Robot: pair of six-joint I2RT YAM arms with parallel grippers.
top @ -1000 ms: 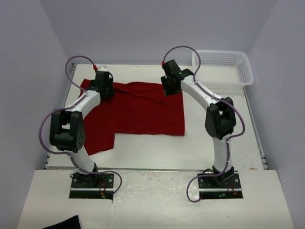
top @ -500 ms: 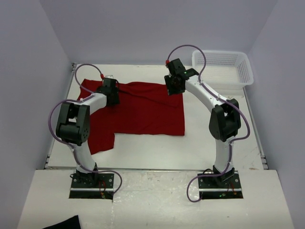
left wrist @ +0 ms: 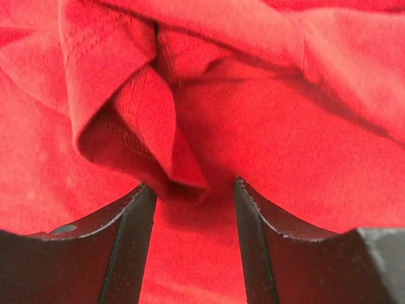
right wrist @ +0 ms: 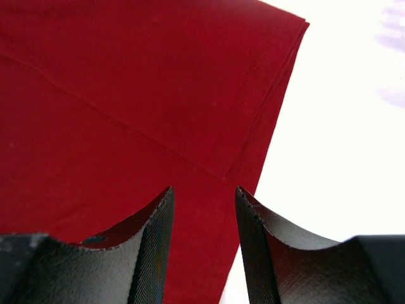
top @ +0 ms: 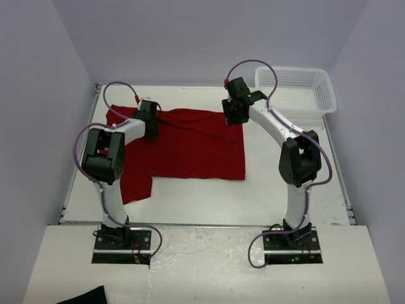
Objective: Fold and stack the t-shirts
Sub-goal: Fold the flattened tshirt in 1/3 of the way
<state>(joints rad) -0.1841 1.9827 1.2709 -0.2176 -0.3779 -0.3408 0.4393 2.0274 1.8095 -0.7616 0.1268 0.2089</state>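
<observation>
The left pincer [left wrist: 193,185] gapes at a bunched fold of the dark red t-shirt [top: 190,145]. The right pincer [right wrist: 202,190] gapes over its edge.

Basket [top: 324,88]: white mesh. You'll find it upright at the desk's far right corner, its long side running along the back wall.
Desk [top: 209,202]: white and flat. In your right wrist view it shows as a bright bare patch on the right.
Board [top: 202,278]: pale panel across the near edge, set apart from the desk by a seam.
Scrap [top: 82,296]: black cloth lying on the board's near left corner, cut off by the bottom of your top view.
Walls [top: 190,38]: plain pale lavender, closing in the desk on the left, back and right.
</observation>
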